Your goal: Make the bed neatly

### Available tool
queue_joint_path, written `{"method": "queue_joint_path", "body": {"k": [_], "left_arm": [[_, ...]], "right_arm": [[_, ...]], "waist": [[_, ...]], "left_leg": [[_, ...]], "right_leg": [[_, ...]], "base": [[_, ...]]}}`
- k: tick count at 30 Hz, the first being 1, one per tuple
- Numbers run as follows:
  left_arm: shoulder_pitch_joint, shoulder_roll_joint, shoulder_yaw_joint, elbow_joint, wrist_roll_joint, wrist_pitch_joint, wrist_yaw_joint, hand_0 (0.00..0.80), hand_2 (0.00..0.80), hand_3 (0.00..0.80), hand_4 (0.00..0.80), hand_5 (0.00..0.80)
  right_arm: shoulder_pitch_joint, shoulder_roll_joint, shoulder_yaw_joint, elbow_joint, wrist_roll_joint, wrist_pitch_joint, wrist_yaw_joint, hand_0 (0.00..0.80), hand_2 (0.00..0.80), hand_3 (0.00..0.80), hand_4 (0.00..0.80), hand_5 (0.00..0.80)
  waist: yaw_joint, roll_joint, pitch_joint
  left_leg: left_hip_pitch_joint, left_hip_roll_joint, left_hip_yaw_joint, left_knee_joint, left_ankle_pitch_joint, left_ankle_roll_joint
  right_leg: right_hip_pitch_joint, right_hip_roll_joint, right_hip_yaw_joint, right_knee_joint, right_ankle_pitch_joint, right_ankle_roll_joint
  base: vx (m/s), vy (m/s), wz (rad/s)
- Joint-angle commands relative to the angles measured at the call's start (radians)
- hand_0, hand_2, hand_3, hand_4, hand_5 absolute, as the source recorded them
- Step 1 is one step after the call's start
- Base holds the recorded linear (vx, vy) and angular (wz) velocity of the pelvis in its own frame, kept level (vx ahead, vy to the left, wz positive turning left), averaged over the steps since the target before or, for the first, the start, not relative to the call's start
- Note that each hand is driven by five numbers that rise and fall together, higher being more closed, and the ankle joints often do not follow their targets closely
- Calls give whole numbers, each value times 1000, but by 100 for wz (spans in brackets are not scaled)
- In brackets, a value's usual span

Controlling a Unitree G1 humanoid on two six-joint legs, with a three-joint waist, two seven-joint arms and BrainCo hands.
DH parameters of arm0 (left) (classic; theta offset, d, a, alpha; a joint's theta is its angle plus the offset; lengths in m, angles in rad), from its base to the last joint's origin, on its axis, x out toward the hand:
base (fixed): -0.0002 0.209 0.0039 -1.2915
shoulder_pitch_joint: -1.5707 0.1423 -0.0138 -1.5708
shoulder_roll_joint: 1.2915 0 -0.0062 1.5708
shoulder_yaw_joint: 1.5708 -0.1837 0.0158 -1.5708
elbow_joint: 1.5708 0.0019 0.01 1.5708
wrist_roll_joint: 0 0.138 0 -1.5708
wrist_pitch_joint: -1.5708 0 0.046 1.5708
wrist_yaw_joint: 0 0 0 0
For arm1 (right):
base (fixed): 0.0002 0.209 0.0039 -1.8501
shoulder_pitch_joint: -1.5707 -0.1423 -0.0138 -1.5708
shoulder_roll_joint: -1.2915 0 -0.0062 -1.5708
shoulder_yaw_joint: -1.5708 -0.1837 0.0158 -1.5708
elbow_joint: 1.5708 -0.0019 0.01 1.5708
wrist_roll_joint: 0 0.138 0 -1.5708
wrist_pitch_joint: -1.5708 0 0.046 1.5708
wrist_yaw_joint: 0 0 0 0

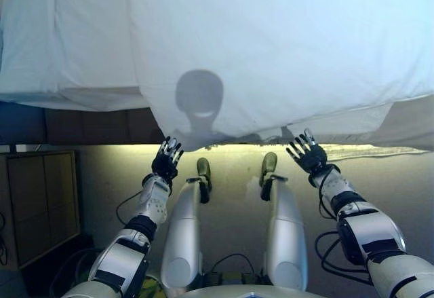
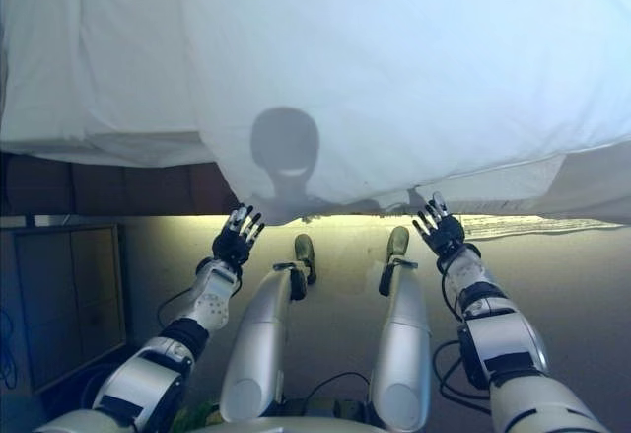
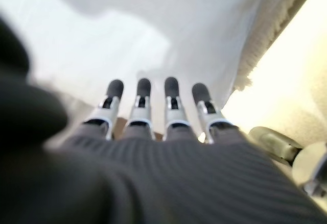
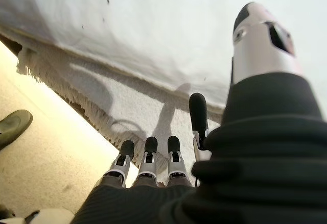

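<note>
A white duvet (image 1: 271,47) covers the bed and hangs over its near edge, reaching lowest around the middle. A second white layer (image 1: 61,40) lies flatter on the left. My left hand (image 1: 167,159) is open with straight fingers just below the duvet's hanging left corner. In the left wrist view its fingertips (image 3: 143,87) point at the white cloth (image 3: 127,35). My right hand (image 1: 306,152) is open, fingers spread, just below the duvet's hem. In the right wrist view its fingertips (image 4: 149,145) point at a fringed white edge (image 4: 97,101). Neither hand holds cloth.
The dark bed base (image 1: 81,125) shows under the cloth at the left. A wooden cabinet (image 1: 37,203) stands at the lower left. Pale floor (image 1: 380,176) lies between me and the bed. A fringed blanket edge (image 1: 366,152) hangs at the right.
</note>
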Motion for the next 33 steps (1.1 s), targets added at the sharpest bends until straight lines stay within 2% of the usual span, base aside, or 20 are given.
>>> {"method": "queue_joint_path", "body": {"k": [1,6,14,20,25,33], "left_arm": [[28,26,-19,-63,-36,-53,9,0,0,0,0,0],[47,60,-5,-104,-52,-46,7,0,0,0,0,0],[105,114,29,-167,-70,-60,-70,0,0,0,0,0],[148,153,37,-211,-81,-64,-87,0,0,0,0,0],[185,179,54,-232,-83,-57,-93,0,0,0,0,0],[226,189,69,-225,-67,-51,-123,0,0,0,0,0]], "right_arm": [[5,-50,-13,-29,33,-21,27,0,0,0,0,0],[-32,-95,-12,-61,46,-40,66,0,0,0,0,0],[-130,-207,-3,-89,-2,46,53,0,0,0,0,0],[-237,-295,17,-75,-9,95,52,0,0,0,0,0],[-308,-350,32,-82,-1,95,51,0,0,0,0,0],[-344,-387,33,-89,-40,98,93,0,0,0,0,0]], "waist": [[12,19,-31],[27,19,-29],[57,19,-21],[82,17,-11],[98,13,-3],[105,8,2]], "left_leg": [[-57,11,-48,53,-30,-16],[-102,22,-53,117,-48,-9],[-174,31,-71,183,-51,0],[-206,31,-84,204,-46,3],[-212,26,-97,211,-40,4],[-193,32,-100,222,-37,4]], "right_leg": [[-14,-24,27,58,-35,27],[-56,-30,28,124,-50,20],[-126,-23,34,212,-63,5],[-156,-22,28,254,-70,-4],[-158,-18,20,267,-74,-11],[-139,-19,11,281,-76,-14]], "base": [[0,0,0],[5,-54,3],[25,-67,6],[23,-59,5],[27,-35,6],[12,-5,-1]]}}
